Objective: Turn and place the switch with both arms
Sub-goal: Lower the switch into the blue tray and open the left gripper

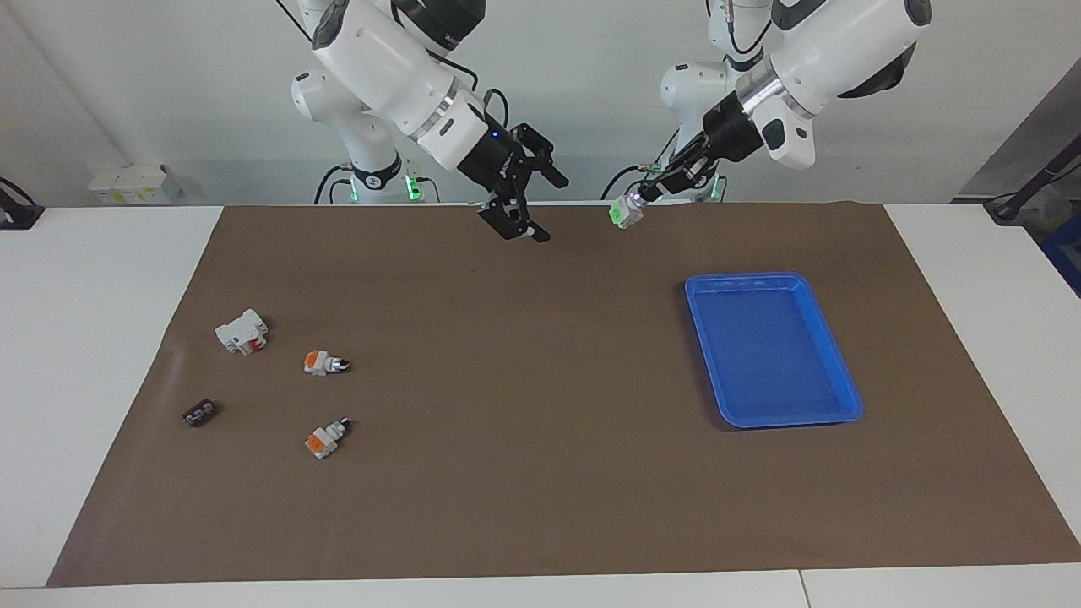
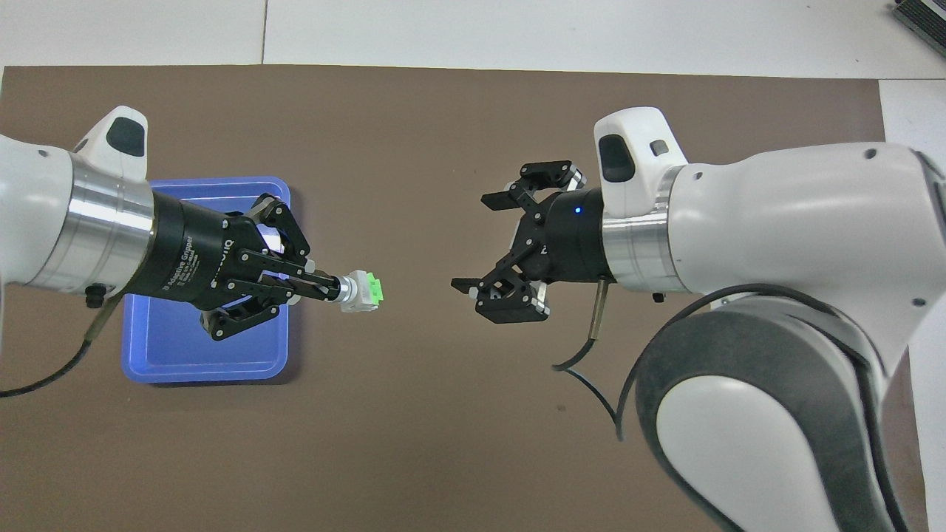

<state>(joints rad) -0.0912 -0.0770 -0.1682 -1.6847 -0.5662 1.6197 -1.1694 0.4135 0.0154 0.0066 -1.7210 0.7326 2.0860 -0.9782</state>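
One switch [image 1: 626, 213] sits clamped in left jaws [image 1: 643, 195]; right jaws [image 1: 530, 209] gape wide.

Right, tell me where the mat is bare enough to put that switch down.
The widest bare stretch of the brown mat lies between the blue tray and the orange switches. The tray itself is empty. It is crowded at the right arm's end, where the white breaker and a small black part also lie.

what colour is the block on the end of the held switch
Bright green, on the switch in the left hand; clearest in the overhead view.
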